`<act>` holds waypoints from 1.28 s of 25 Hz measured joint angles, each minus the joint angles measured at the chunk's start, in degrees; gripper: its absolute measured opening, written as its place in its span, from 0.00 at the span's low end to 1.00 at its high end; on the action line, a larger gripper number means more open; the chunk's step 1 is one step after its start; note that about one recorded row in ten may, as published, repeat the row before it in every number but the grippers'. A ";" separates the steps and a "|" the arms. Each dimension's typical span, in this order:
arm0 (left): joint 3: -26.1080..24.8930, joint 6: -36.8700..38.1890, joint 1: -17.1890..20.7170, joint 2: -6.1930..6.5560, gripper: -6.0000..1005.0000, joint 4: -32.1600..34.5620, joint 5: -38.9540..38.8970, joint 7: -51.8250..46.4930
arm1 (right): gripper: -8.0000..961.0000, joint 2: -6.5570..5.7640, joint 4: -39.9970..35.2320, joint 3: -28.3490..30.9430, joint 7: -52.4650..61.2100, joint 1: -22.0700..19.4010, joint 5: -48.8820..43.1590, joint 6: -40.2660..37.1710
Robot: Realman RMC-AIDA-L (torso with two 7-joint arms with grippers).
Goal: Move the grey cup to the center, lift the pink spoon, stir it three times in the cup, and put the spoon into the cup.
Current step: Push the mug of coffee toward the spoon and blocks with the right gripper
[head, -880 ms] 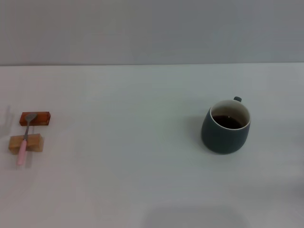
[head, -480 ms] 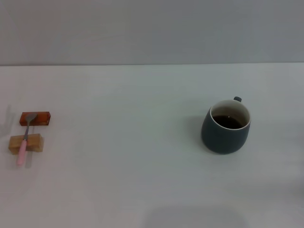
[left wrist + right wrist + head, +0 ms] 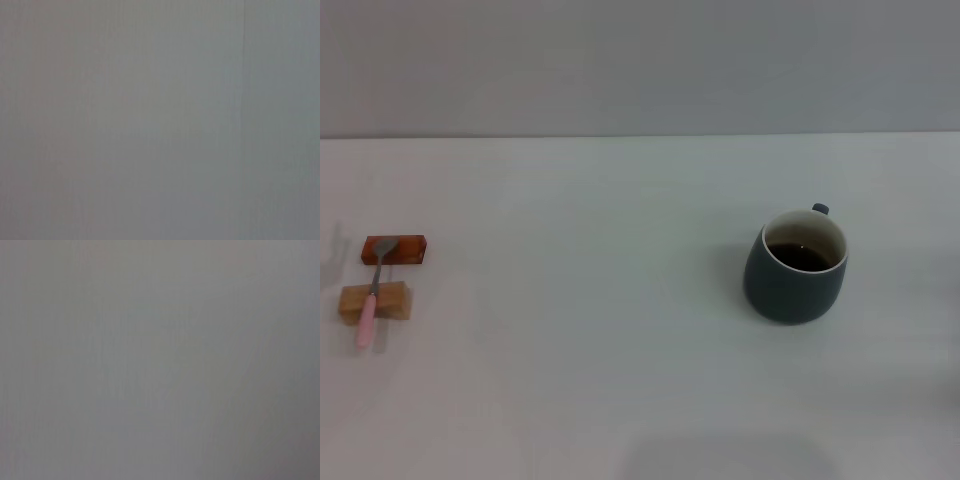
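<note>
The grey cup [image 3: 794, 268] stands upright on the right half of the white table in the head view, its small handle at the far side and dark brown liquid inside. At the far left lies the pink spoon [image 3: 371, 292], resting across two small blocks, its metal bowl on the far one and its pink handle pointing toward me. Neither gripper shows in the head view. Both wrist views hold only a plain grey surface.
An orange-brown block [image 3: 395, 250] and a tan block [image 3: 375, 301] carry the spoon at the table's left edge. The white table [image 3: 600, 330] runs back to a grey wall.
</note>
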 joint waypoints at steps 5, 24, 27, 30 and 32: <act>0.06 -0.02 -0.04 0.00 0.73 0.00 0.00 0.00 | 0.36 -0.01 -0.02 -0.01 0.00 0.00 -0.08 0.01; 0.07 0.31 -0.79 0.05 0.72 0.24 0.01 0.00 | 0.11 1.11 0.97 -9.41 0.37 -0.57 -1.67 6.81; 0.07 0.34 -0.79 0.06 0.72 0.39 0.00 0.00 | 0.04 1.17 2.57 -12.16 0.41 -0.74 -1.67 8.80; -0.03 0.42 -0.79 0.08 0.72 0.45 0.00 0.00 | 0.01 1.11 3.88 -15.88 0.50 -0.75 -1.67 10.83; -0.17 0.51 -0.78 0.09 0.72 0.50 -0.01 0.00 | 0.01 1.05 4.06 -17.09 0.61 -0.61 -1.67 11.24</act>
